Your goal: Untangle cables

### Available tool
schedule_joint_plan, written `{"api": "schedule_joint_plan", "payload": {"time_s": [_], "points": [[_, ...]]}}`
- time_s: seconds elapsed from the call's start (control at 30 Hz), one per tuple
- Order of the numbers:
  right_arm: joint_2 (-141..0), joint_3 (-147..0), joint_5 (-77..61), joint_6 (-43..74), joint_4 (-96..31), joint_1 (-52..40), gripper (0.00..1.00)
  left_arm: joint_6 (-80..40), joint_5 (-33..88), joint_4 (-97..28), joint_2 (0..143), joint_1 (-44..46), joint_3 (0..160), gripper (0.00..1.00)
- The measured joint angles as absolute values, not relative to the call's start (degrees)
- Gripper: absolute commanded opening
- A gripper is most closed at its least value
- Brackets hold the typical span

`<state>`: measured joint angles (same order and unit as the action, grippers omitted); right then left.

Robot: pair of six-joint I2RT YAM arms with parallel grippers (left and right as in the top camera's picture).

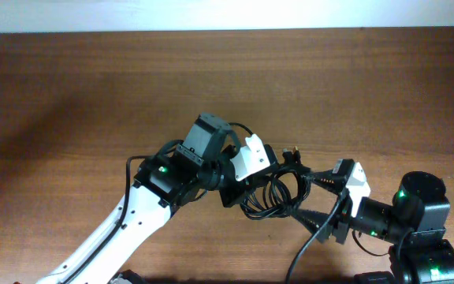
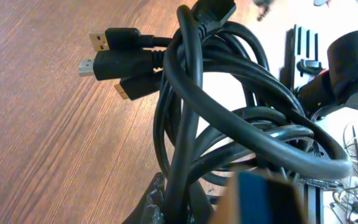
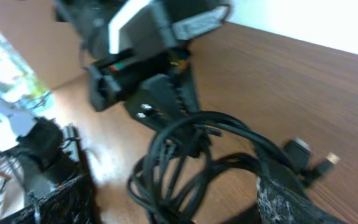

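Observation:
The cables (image 1: 270,193) are a tangled bundle of thin black loops between the two arms at the table's front middle. Their plug ends (image 1: 292,153) stick out behind the bundle. My left gripper (image 1: 239,188) is shut on the left side of the bundle. In the left wrist view the cables (image 2: 229,118) run down into my left gripper (image 2: 185,202), and three USB-type plugs (image 2: 107,62) point left. My right gripper (image 1: 310,197) is open, with the bundle's right side between its fingers. The right wrist view shows the loops (image 3: 179,162) inside my open right gripper (image 3: 176,205).
The brown wooden table (image 1: 93,95) stretches behind and to both sides of the arms. A white wall edge (image 1: 227,12) runs along the back. The right arm's base (image 1: 420,237) stands at the front right, with its own thick wire (image 1: 306,252) trailing forward.

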<state>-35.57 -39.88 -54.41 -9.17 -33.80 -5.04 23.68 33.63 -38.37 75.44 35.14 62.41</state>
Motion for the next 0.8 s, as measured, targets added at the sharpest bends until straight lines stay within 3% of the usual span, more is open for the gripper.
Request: {"api": "schedule_joint_plan", "payload": {"time_s": [0.8], "points": [[-35.57, -39.88, -44.14, -2.98, -36.34, -5.04, 0.84, 24.49, 32.34, -39.79, 75.44, 35.14, 62.41, 0.0]]}}
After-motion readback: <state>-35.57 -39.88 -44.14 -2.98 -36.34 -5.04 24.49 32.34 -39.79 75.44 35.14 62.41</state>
